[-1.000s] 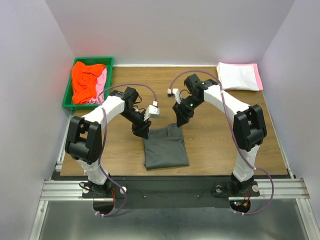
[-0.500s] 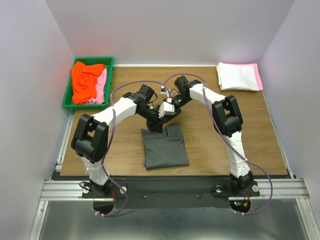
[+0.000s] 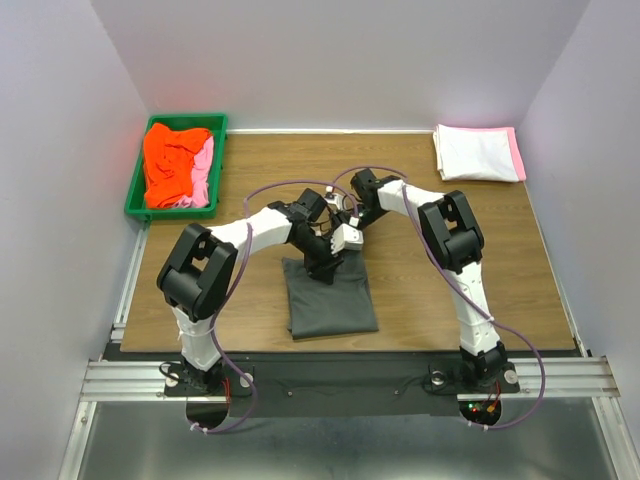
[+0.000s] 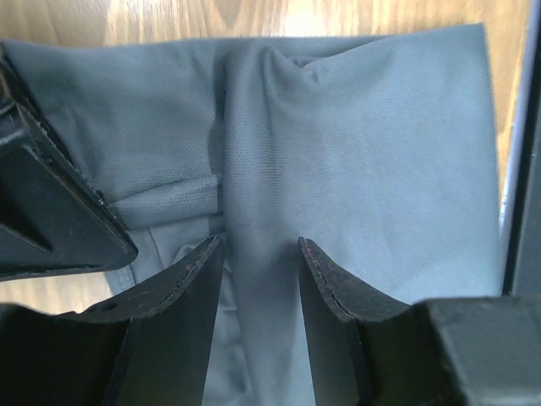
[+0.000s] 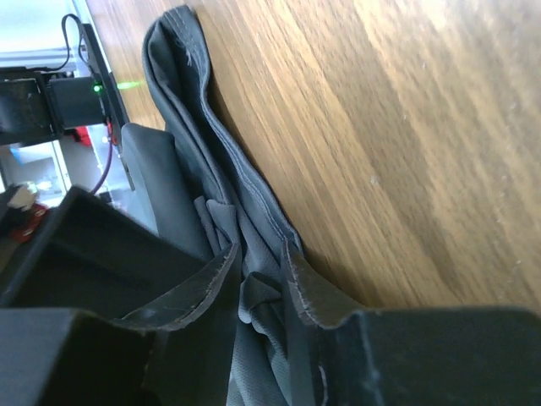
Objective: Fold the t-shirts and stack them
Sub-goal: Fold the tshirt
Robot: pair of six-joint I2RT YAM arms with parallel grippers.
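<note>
– Where is the grey shirt [image 3: 330, 300]?
– Folded flat on the surface [image 3: 450, 290], near the middle.
– And the left fingers [image 4: 182, 296]?
– At its far edge, set narrow, with a ridge of the cloth between them.
– The right fingers [image 5: 199, 292]?
– Just beside them on that same edge, almost together on a bunched fold.
– Farther back?
– Far left, a green bin [image 3: 170, 213] holds an orange shirt [image 3: 168, 160] and a pink shirt [image 3: 203, 165]. Far right lies a folded white shirt [image 3: 475, 150].
</note>
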